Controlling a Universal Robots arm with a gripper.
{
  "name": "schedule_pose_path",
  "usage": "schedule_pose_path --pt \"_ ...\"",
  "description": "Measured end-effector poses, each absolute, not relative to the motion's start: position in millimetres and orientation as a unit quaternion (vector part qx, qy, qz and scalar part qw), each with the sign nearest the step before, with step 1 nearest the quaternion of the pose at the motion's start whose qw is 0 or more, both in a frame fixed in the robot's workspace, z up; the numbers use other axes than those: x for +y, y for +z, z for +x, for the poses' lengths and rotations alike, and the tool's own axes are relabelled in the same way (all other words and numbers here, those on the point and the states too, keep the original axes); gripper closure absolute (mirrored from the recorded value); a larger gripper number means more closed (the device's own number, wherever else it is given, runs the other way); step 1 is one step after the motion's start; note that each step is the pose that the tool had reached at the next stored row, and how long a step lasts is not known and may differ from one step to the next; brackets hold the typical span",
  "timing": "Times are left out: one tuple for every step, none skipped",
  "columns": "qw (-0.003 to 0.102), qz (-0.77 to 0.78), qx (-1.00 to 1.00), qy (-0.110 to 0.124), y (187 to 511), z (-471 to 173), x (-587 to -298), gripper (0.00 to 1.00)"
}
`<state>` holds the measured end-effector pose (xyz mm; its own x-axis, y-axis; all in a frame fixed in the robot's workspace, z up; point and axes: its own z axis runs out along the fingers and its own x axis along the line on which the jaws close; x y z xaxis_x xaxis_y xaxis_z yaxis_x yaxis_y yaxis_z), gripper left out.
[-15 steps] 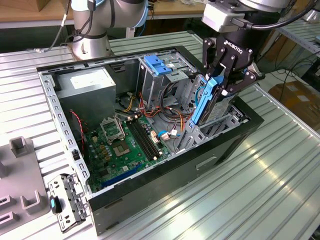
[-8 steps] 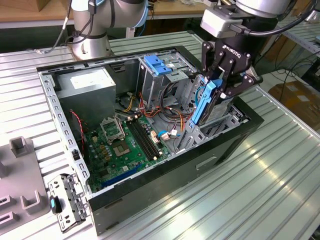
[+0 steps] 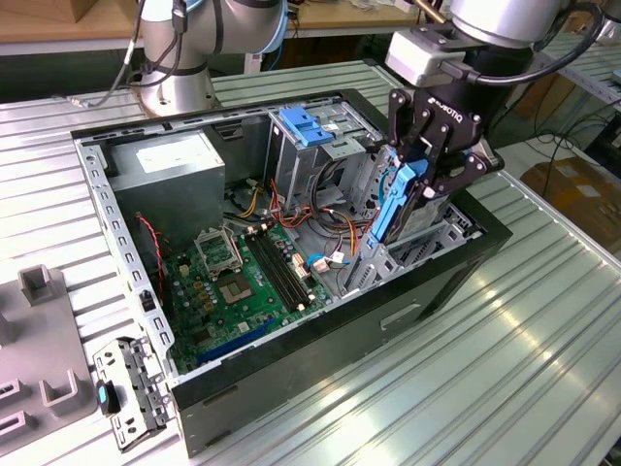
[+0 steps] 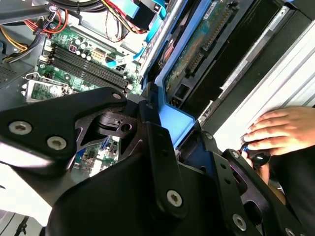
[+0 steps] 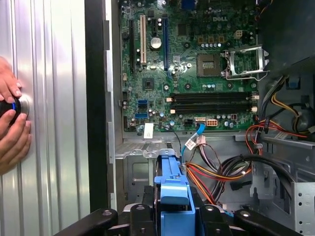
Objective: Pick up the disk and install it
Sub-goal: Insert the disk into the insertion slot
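Gripper clamped on disk (on edge, blue rail showing), at drive bay of open case.

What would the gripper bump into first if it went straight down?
Probably the metal drive bay just below the disk that the gripper holds; depth is hard to judge.
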<state>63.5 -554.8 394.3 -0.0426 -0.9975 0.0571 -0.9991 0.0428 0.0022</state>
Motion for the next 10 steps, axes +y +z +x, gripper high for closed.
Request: schedule_pose_path --pt "0.021 0.692 -0.722 0.019 393.3 63.5 -554.9 0.63" --pt "0.021 0.692 -0.722 0.019 392.0 63.5 -555.1 0.63" --pt "0.021 0.692 -0.722 0.019 391.1 63.5 -555.2 0.63" --pt "0.021 0.692 -0.722 0.019 390.2 63.5 -555.2 0.63" --pt "0.021 0.692 -0.722 0.019 389.0 63.5 -555.3 0.63" --pt "0.021 0.692 -0.722 0.019 388.6 63.5 -555.4 0.63" --pt "0.021 0.692 -0.722 0.019 388.6 63.5 -555.4 0.63" --pt "0.021 0.692 -0.722 0.019 388.6 63.5 -555.4 0.63" --pt "0.021 0.692 -0.722 0.019 388.5 63.5 -555.4 0.63" --pt "0.021 0.692 -0.722 0.019 388.4 63.5 -555.5 0.63"
